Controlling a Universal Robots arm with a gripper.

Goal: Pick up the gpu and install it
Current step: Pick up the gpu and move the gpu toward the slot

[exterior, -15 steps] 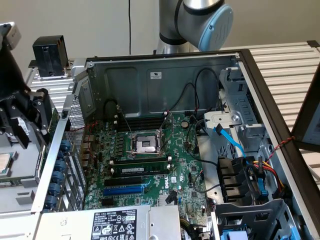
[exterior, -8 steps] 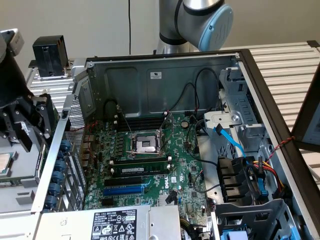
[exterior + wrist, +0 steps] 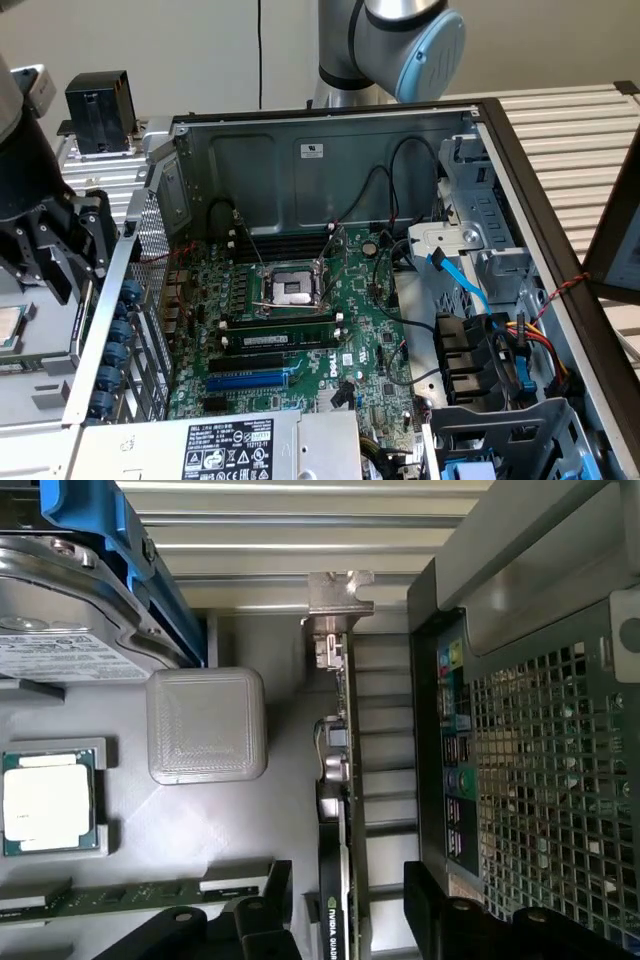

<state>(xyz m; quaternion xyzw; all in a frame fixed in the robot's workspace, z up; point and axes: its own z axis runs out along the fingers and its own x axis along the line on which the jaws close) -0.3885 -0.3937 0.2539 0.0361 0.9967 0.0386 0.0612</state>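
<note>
Now our gripper (image 3: pixel 345 925), jaws apart, straddles the gpu (image 3: pixel 333 830), on edge just beside the computer case (image 3: pixel 530 780); we should centre it for an even grip.

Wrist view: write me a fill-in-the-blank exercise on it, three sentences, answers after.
1. The claw is ____, holding nothing.
2. The hard drive sits in a ____ carrier.
3. The gpu stands on its ____ in the grey tray.
Missing words: open; blue; edge.
</note>
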